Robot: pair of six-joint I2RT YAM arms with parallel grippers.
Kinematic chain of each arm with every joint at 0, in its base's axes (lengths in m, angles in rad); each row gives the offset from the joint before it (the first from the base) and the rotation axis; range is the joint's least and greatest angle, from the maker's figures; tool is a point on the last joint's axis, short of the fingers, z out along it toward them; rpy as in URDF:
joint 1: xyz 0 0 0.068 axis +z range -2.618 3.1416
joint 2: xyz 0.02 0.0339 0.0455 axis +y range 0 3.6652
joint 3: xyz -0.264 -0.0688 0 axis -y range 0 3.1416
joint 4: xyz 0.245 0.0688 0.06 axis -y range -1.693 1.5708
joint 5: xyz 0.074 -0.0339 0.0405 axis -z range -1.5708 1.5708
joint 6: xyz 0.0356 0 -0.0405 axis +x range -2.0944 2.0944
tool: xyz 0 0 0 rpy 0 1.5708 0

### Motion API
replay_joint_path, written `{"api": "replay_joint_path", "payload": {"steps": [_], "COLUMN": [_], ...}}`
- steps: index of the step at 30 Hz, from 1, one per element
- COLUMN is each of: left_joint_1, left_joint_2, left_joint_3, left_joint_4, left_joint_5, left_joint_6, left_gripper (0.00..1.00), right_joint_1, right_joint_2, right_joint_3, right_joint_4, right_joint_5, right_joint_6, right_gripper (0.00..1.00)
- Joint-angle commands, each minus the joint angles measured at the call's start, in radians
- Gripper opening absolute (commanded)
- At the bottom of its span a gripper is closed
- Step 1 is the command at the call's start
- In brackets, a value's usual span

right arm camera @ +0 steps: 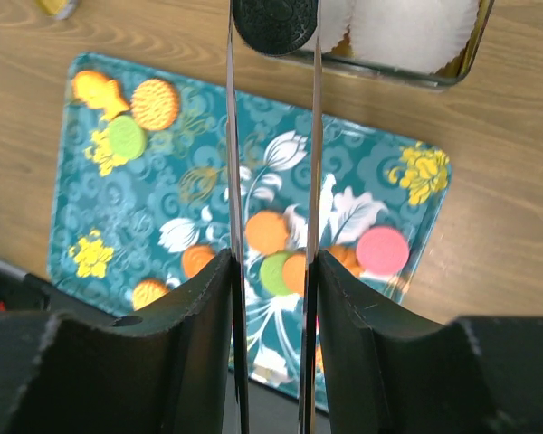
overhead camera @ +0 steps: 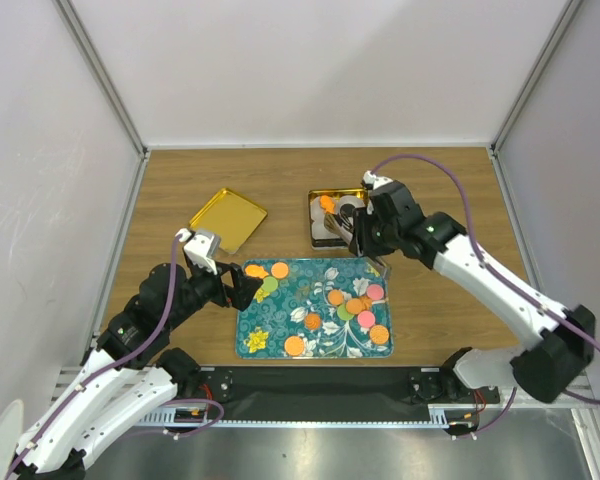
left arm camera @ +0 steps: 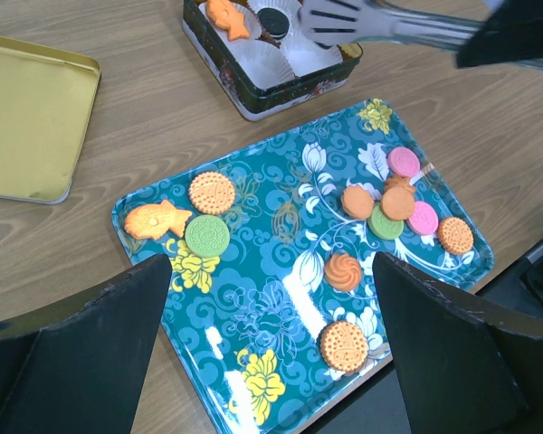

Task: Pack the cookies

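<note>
Several cookies lie on the teal tray (overhead camera: 280, 322): an orange fish shape (left arm camera: 157, 220), a green disc (left arm camera: 207, 236), an orange disc (left arm camera: 212, 192), a swirl (left arm camera: 344, 271), a dotted one (left arm camera: 344, 345), and a pink, green and orange cluster (left arm camera: 394, 206). My left gripper (left arm camera: 273, 348) is open and empty above the tray's near left part (overhead camera: 235, 287). My right gripper (right arm camera: 271, 298) is shut on metal tongs (right arm camera: 232, 181) that reach over the dark tin (overhead camera: 325, 238). A black cookie (right arm camera: 274, 23) sits between the tong tips. I cannot tell whether it is pinched or lies in a cup.
The tin (left arm camera: 253, 95) holds white paper cups (right arm camera: 407, 23), an orange cookie (left arm camera: 231, 18) and the black one (left arm camera: 273, 18). A gold lid (overhead camera: 227, 219) lies at the back left. Grey walls enclose the wooden table (overhead camera: 440, 180).
</note>
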Motion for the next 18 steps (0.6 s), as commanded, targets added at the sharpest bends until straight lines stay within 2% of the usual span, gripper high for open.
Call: {"api": "replay_joint_path", "payload": {"steps": [1,9,18], "left_joint_1": [-0.009,-0.009,-0.008], "left_joint_2": [0.002,0.001,0.001], "left_joint_3": [0.027,0.027,0.027], "left_joint_4": [0.015,0.015,0.015], "left_joint_5": [-0.015,-0.018,-0.018], "left_joint_6": [0.004,0.004,0.004], "left_gripper": [1.0,1.0,1.0], "right_joint_1": [-0.031,-0.048,-0.061], "right_joint_2": [0.078,0.262,0.341], "right_joint_3": [0.076,0.161,0.161], "right_joint_4": [0.075,0.094,0.105], "right_joint_5": [-0.023,-0.054,-0.036], "right_joint_6": [-0.051,-0.077,-0.083], "right_gripper": [0.39,0.38,0.38]}}
